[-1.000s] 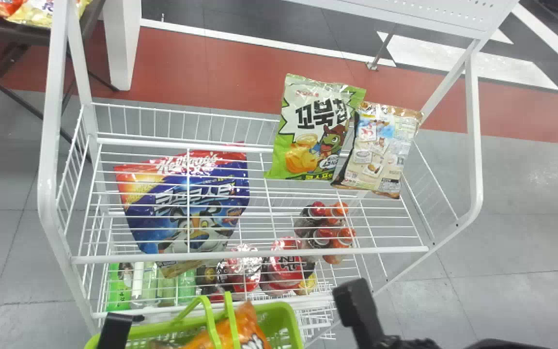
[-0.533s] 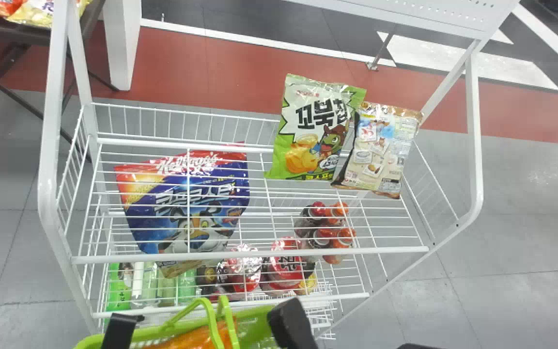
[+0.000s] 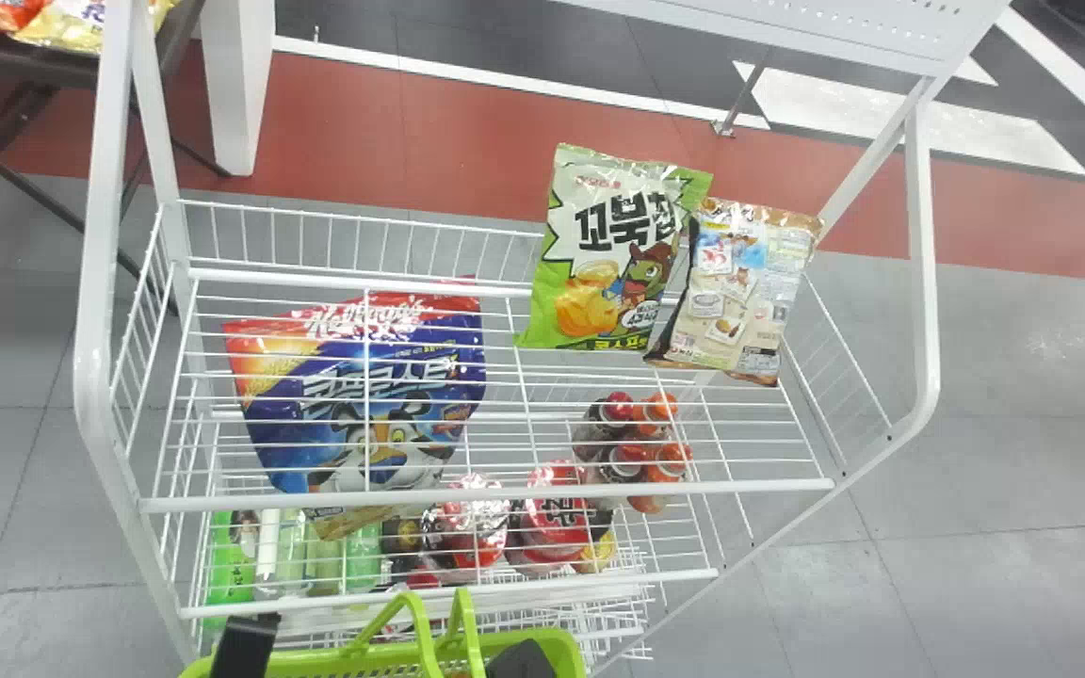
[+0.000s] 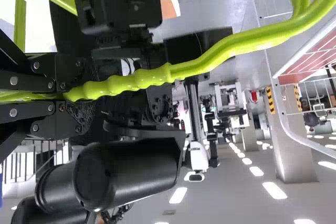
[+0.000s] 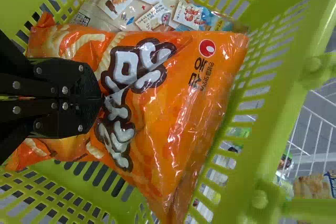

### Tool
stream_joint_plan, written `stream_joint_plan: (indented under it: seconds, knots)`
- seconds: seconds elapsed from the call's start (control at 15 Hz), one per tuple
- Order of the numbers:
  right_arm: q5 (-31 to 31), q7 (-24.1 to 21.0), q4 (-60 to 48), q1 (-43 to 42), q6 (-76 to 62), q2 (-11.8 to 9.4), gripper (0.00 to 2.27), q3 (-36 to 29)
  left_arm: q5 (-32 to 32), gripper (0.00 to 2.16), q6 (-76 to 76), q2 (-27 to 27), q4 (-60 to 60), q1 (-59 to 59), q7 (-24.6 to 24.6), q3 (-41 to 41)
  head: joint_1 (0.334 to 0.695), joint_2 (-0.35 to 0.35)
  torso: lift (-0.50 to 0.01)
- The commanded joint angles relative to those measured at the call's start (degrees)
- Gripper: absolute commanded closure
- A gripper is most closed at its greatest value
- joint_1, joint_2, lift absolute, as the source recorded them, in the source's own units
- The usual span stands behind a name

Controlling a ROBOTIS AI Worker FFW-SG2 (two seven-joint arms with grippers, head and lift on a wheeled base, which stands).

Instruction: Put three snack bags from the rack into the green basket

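Right gripper (image 3: pixel 521 659) has swung in from the lower right to dip into the green basket (image 3: pixel 345 665) at bottom centre; one bag likely remains to fetch from the rack (image 3: pixel 486 492). The right wrist view gives us detail the head view can't: fingers together, tips against the orange bag (image 5: pixel 163 103), a pale bag (image 5: pixel 152 6) partly beneath, while the left wrist view has the left gripper (image 4: pixel 63 97) clamped on the handle (image 4: pixel 210 62).

An orange snack bag (image 5: pixel 163 108) (glossy, creased) lies partly over a beige bag (image 5: pixel 149 6) in the green basket (image 5: pixel 262 156).
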State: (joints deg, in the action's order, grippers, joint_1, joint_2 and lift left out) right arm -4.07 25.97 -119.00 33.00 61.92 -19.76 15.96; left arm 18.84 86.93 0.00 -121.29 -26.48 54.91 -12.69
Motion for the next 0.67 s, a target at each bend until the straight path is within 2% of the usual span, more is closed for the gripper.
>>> stream_joint_plan:
  seconds: [0.0,0.07,0.13,0.2,0.27,0.4,0.6]
  knots:
    - [-1.11,2.06,-7.82,3.73,3.78,-0.28,1.89,-4.62,-0.03,1.28,-0.14,-0.15,0.00,0.03,-0.07,0.03,0.695,-0.350,0.000]
    - [-1.11,3.56,-10.64,5.40,4.84,-0.28,1.66,-7.08,-0.03,1.28,-0.14,-0.15,0.09,0.03,-0.07,0.03,0.695,-0.350,0.000]
    - [-1.20,4.17,-13.10,6.11,9.41,-0.20,1.01,-9.46,-0.03,1.28,-0.14,-0.15,0.00,0.03,-0.16,0.21,0.695,-0.350,0.000]
    - [-1.99,4.35,-14.85,6.19,15.38,-0.20,0.07,-11.21,-0.03,1.28,-0.14,-0.15,0.09,-0.06,-0.07,0.38,0.695,-0.350,0.000]
    - [-3.31,5.84,-15.91,6.11,19.78,-0.02,0.00,-13.67,-0.03,1.28,-0.14,-0.15,0.09,0.03,-0.16,0.38,0.695,-0.350,0.000]
    - [-3.40,6.55,-16.61,6.11,21.54,-0.02,0.03,-16.05,-0.12,1.28,0.04,-0.15,0.17,0.29,-0.42,0.21,0.695,-0.350,0.000]
    - [-6.74,7.69,-19.42,6.63,18.20,2.27,0.05,-23.43,-0.12,1.28,0.04,-0.15,0.53,0.90,-0.42,0.38,0.695,-0.350,0.000]
